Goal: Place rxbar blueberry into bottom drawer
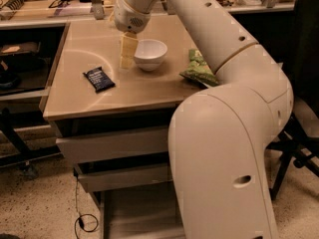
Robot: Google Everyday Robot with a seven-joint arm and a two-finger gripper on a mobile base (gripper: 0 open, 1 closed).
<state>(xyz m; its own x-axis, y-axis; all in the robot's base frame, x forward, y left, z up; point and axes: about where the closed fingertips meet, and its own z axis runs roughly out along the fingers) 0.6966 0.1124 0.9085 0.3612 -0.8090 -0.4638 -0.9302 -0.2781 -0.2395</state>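
Obs, single cam view. Gripper point(128, 51) hangs pointing down over desk point(75, 101), just beside the white bowl point(150, 54) on its picture-left side, tip well above the surface. Apart or together: cannot tell from this angle. Nothing seen held.

Rxbar blueberry point(98, 78) lies flat on desk, untouched, to picture-left of gripper and nearer the front edge; near it but clearly apart, w/ bare desktop between. Long axis runs diagonally, far-left corner to near-right corner, so roughly skewed to desk edges. Judgement: coming move = short shift left + toward front edge, w/ wrist turned so the closing direction crosses the bar's short side. Wrapper is thin and flat, so a slip or a scrape on the desk looks possible.

Green chip bag point(199, 69) sits on the other side of the bowl, partly behind the arm; not in the way.

Bottom drawer point(139, 213) is pulled out below desk front, flat bottom showing, no contents seen in the visible part; arm's big lower housing hides its right portion. The two upper drawers point(112, 144) stand slightly out.

Surface: smooth tan top, glare arcs. Room: speckled floor point(30, 203), cable loop point(84, 222) by the drawers, cluttered bench behind, dark chair point(299, 133) at picture-right.

Task stage: pre-grasp, bar not yet picked.
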